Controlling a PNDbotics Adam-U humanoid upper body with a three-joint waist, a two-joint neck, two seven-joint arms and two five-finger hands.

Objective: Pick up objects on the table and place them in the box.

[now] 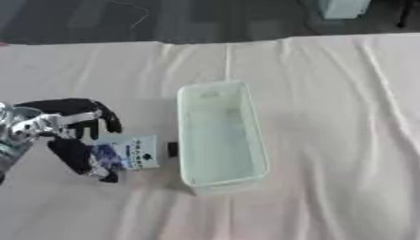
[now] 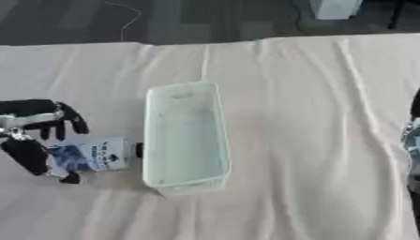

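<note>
Reaching in from the left, my left hand [image 1: 70, 136] has its dark fingers and thumb still open around a small white-and-blue carton [image 1: 127, 152] that lies on its side on the pale tablecloth [image 1: 328, 117]. The fingers arch over its far side and the thumb comes in from below, so I read this as a grasp about to be taken. Its dark-capped end points toward the box [image 1: 220, 136], a clear plastic tub standing just beside it to the right, the cap almost touching the tub's near wall. Nothing shows inside the box as far as I can see, so by my judgement the task is at its beginning: no object is placed, and this carton is the only loose thing I can make out on the table. What is left is the grasp, the lift, a short carry to the right over the rim, and the release. My right hand [image 2: 413, 140] shows only as a dark sliver at the right edge of the right eye view — too little to say how its fingers stand.
</note>
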